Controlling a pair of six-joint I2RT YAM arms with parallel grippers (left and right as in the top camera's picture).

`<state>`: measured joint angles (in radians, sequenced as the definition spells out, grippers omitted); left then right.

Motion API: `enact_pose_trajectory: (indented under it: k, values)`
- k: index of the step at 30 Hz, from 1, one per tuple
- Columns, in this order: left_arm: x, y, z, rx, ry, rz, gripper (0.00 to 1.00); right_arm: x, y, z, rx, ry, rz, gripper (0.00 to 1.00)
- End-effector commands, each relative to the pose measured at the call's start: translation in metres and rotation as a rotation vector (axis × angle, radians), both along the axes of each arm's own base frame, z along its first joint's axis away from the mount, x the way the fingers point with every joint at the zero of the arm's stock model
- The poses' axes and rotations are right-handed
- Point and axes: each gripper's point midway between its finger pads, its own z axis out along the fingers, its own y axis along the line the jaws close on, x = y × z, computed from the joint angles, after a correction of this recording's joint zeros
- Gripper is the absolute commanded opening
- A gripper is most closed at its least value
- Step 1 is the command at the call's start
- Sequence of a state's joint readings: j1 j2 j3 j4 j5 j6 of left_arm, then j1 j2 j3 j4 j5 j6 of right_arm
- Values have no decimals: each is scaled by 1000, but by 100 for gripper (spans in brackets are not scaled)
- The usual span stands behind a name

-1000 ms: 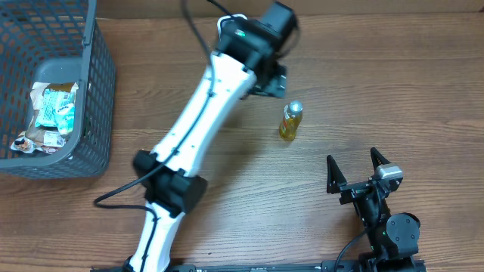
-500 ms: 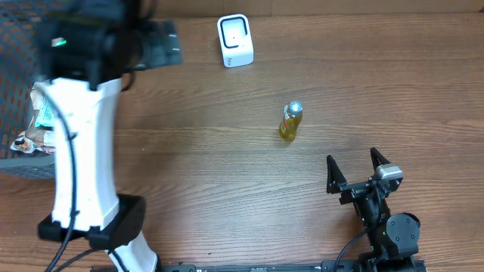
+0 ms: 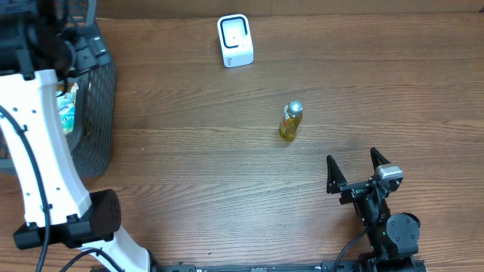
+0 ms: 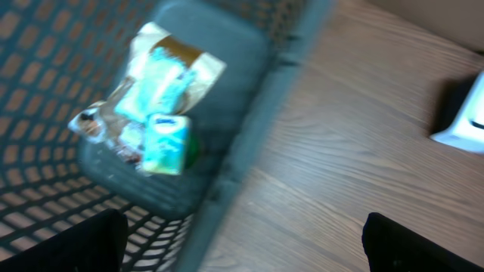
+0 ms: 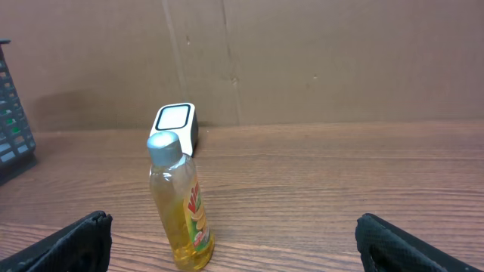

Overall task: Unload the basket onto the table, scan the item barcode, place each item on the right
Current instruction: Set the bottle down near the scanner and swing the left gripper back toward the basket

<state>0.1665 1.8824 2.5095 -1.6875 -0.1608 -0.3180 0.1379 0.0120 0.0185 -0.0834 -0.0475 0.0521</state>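
A small yellow bottle with a silver cap stands upright mid-table; in the right wrist view the bottle is ahead and left of centre. The white scanner sits at the table's far edge, and this scanner shows behind the bottle. My left gripper hangs open over the rim of the grey basket, empty, with its fingers wide apart. Near the front edge my right gripper rests open, short of the bottle, with nothing between its fingers.
The mesh basket holds several packets, teal, white and tan. A brown cardboard wall closes the far side of the table. The white left arm stretches along the left side.
My left arm has swung from beside the scanner across to the left, ending over the basket. The bottle, the scanner and my right arm have not moved.
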Motion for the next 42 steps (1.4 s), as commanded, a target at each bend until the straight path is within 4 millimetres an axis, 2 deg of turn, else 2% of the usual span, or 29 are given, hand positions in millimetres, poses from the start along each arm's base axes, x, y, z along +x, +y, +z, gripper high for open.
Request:
enact_pose_trajectory:
  k: [1, 6, 9, 14, 25, 30, 37, 42]
  values:
    - [-14, 36, -8, -10, 25, 123, 100, 0, -2, -3, -1, -1, -9, 100]
    - [-31, 79, -14, -42, 28, 295, 100, 0, -2, -3, -1, -1, -9, 100]
    - [-41, 98, -20, -62, 32, 380, 100, 0, -2, -3, -1, -1, -9, 100]
    - [-47, 114, -42, -85, 80, 439, 100, 0, -2, -3, -1, -1, -9, 100]
    - [-35, 119, -127, -107, 224, 375, 100, 0, -2, -3, -1, -1, -9, 100]
    - [-17, 105, -160, -162, 228, 162, 100, 0, -2, -3, -1, -1, -9, 100]
    - [-15, 103, -194, -164, 250, 117, 100, 0, -2, -3, -1, -1, -9, 100]
    - [-12, 101, -230, -177, 240, 109, 100, 0, -2, -3, -1, -1, -9, 100]
